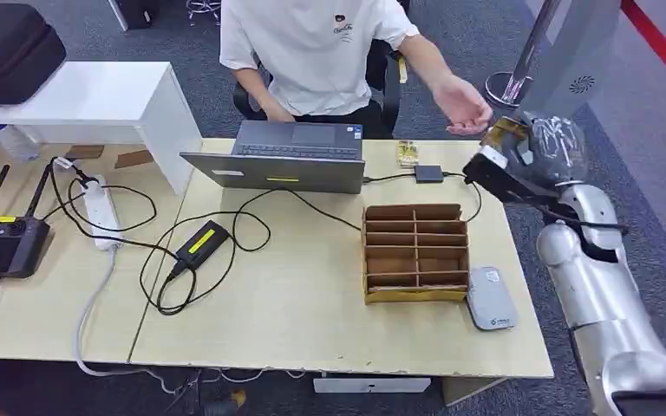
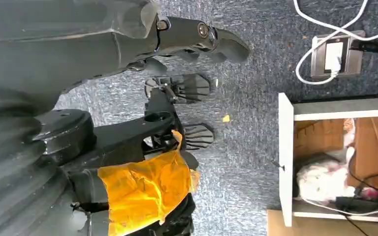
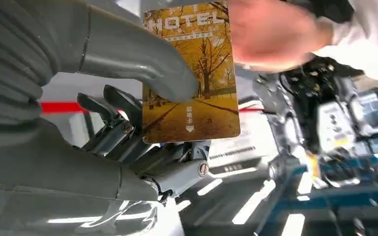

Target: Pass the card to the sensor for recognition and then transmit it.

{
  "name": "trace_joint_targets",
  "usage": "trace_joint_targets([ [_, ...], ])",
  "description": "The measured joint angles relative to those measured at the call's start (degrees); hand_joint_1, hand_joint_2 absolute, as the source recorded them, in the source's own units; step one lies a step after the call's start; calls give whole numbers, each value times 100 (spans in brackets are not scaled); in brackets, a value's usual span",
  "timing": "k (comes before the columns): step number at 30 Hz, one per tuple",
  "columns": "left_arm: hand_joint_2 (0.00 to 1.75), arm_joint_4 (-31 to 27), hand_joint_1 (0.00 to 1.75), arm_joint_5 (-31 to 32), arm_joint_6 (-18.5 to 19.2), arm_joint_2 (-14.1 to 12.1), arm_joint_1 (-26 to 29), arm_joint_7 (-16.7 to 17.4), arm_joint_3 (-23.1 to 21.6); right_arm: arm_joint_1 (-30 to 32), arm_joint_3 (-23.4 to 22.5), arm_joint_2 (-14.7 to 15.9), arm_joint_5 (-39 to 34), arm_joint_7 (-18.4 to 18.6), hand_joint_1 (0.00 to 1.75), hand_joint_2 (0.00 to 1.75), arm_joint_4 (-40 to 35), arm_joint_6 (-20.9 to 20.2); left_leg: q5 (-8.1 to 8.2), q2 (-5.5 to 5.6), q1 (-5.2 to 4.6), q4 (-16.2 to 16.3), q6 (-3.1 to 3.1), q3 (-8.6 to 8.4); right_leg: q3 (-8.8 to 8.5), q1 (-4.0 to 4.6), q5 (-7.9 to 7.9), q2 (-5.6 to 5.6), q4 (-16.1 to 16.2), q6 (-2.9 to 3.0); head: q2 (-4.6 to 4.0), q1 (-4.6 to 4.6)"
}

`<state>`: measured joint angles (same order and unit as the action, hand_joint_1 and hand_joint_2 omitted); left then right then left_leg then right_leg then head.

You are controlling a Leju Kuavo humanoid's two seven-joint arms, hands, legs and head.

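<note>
At table's far right edge, right hand (image 3: 142,123) fingers clamped on thin stiff golden "HOTEL" plastic card (image 3: 191,73); light, slippery, hold by edges. Left hand (image 2: 177,98) fingers apart, holding nothing.

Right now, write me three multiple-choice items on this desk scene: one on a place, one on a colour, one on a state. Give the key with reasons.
1. Where does the grey sensor pad lie?
A. On the laptop
B. On the table beside the cardboard organizer
C. Inside the organizer

2. What colour is most of the picture on the hotel card?
A. Golden yellow
B. Blue
C. Green

3. How is the card held?
A. It lies flat on the table
B. The right robot hand pinches it under its thumb
C. The person grips it alone

Key:
1 B: the pad rests on the table at the right side of the cardboard organizer.
2 A: the right wrist view shows yellow autumn trees on it.
3 B: the thumb of the right robot hand presses the card against its fingers, while the person's hand hovers near.
</note>
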<state>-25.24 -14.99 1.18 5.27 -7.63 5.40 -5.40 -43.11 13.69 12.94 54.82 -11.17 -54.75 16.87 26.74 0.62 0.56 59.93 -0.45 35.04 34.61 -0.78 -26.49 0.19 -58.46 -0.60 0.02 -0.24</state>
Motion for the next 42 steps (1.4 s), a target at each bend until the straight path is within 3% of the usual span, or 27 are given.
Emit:
trace_joint_targets([
  [8, 175, 92, 0, 79, -26, 98, -136, 173, -68, -1142, 943, -725, 443, 624, 175, 175, 633, -63, -6, 14, 1, 1, -2, 13, 4, 0, 1, -14, 2, 1, 0, 2],
  [13, 175, 120, 0, 87, -74, 142, -174, 192, -116, -1425, 1262, -1075, 572, 723, 175, 175, 1007, -35, -17, 46, 5, 3, 14, 24, 1, -3, 2, -51, 11, 0, 0, 2],
  [14, 175, 120, 0, 90, -81, 157, -175, 194, -120, -1445, 1311, -1116, 581, 723, 0, 175, 1058, -26, -17, 53, 5, 3, 15, 27, -2, -4, 3, -59, 14, -1, 0, 2],
  [20, 175, 120, 0, 24, -28, 197, -179, 192, -122, -1452, 1473, -1256, 596, 664, 0, 175, 1274, 101, -21, 67, 5, 8, 22, 45, -2, -6, 14, -69, 33, -18, 0, 2],
  [31, 175, 131, 0, -2, -85, 184, -182, 145, -157, -1243, 1584, -1232, 414, 437, 0, 175, 1338, 303, -21, 65, 5, 13, 23, 49, 0, -7, 23, -66, 46, -30, 0, 2],
  [36, 175, 133, 0, -59, -85, 164, -174, 101, -166, -1006, 1584, -1115, 149, 260, 0, 175, 990, 352, -20, 60, 5, 13, 23, 50, 4, -6, 23, -60, 46, -30, 0, 2],
  [42, 175, 133, 0, -166, -90, 129, -143, 0, -188, -474, 1573, -734, -320, 150, 0, 175, -75, 194, -19, 51, 5, 13, 24, 54, 8, 0, 23, -51, 47, -30, 0, 2],
])
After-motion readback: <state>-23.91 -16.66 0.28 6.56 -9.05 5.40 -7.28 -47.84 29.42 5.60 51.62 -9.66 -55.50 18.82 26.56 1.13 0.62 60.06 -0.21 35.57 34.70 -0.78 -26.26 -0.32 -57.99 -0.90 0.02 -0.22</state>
